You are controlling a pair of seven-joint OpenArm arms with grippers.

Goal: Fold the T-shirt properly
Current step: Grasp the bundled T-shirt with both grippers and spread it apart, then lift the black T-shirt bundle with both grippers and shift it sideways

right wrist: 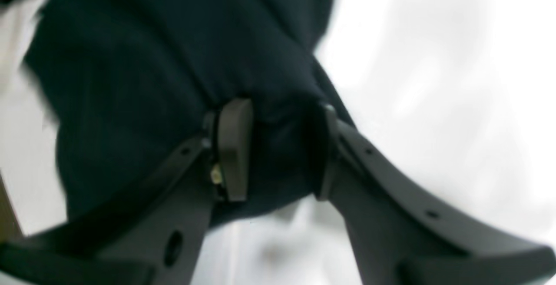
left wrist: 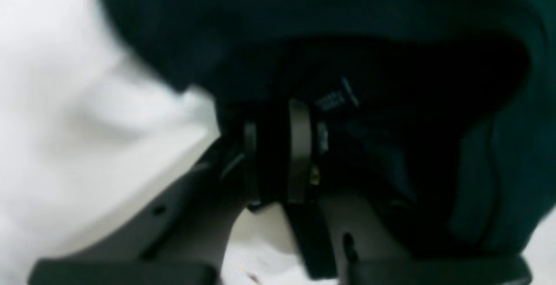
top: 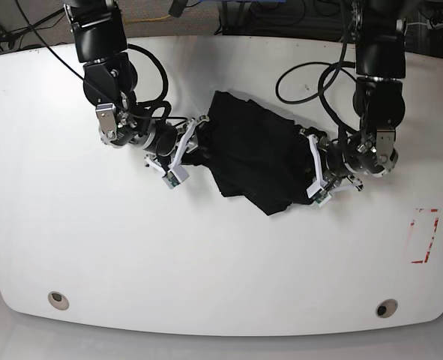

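Large plain black soft-fabric T-shirt point(top: 252, 156) is lying bunched at frame centre between both claws, long axis running upper-left to lower-right, left claw point(left wrist: 278, 154) and right claw point(right wrist: 278, 150) each pinching an opposite edge.

One black T-shirt point(top: 252, 157), bunched mid-table. One white table point(top: 206, 255). Two arms, two hands: left hand point(top: 312, 174) and right hand point(top: 195, 142), one at each side of the shirt. Two round holes in the table's near edge. One red-marked rectangle point(top: 424, 235) at the table's side.
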